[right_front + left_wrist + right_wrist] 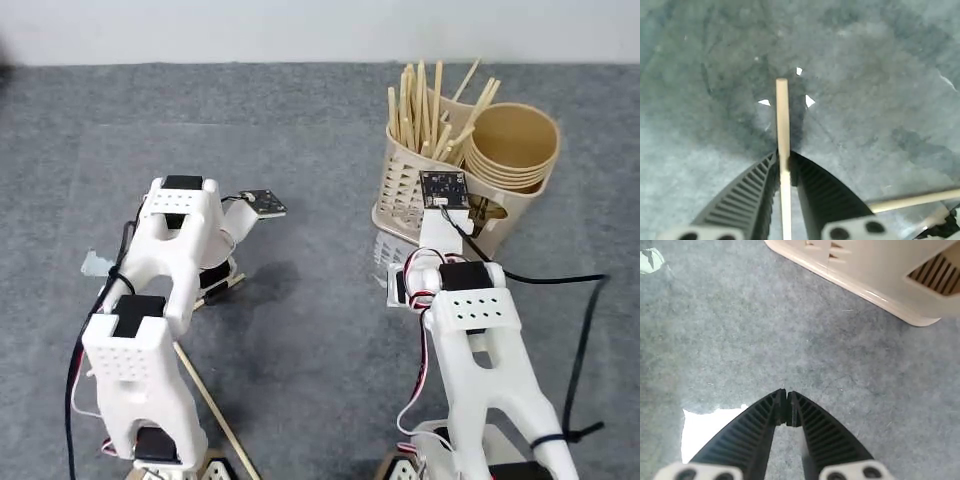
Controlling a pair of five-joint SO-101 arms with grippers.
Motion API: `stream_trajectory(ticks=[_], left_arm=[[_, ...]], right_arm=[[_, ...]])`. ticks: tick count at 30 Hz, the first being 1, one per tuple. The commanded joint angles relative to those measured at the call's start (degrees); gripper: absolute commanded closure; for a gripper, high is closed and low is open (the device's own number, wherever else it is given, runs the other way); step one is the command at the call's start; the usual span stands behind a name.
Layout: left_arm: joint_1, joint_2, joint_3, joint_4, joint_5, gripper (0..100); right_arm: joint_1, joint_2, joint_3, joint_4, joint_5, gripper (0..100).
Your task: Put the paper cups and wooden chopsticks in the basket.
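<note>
My left gripper (783, 155) is shut on a wooden chopstick (782, 115), which sticks out past the fingertips just over the grey mat. A second chopstick (912, 200) lies on the mat beside it, and a chopstick (212, 402) lies along the left arm in the high view. My right gripper (786, 395) is shut with nothing in it, low over the mat a short way from the basket (875, 280). The beige basket (400, 195) stands at the back right, holding several upright chopsticks (425, 105) and a stack of paper cups (515, 145).
A grey mat (320, 330) covers the table. A white patch of glare lies by the right gripper. Small white reflections (810, 101) lie around the held chopstick's tip. A clear plastic scrap (97, 263) lies left of the left arm.
</note>
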Motion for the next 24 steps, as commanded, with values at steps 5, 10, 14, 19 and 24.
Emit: stream_trajectory(ticks=[5, 10, 14, 19, 24], left_arm=[[2.0, -19.5, -0.8, 3.3, 2.1, 99], [2.9, -31.6, -5.3, 3.5, 6.9, 99], [4.7, -35.3, -12.9, 3.4, 12.6, 99], [9.0, -35.3, -26.3, 2.0, 20.3, 99], [14.8, -35.3, -36.0, -6.2, 28.7, 99]], right_arm=[[0.4, -1.5, -0.2, -0.5, -0.5, 99.0], [0.4, -1.5, -0.2, -0.5, -0.5, 99.0], [0.4, -1.5, -0.2, -0.4, -0.5, 99.0], [0.4, -1.5, -0.2, -0.4, -0.5, 99.0], [0.4, -1.5, -0.1, -0.4, -0.5, 99.0]])
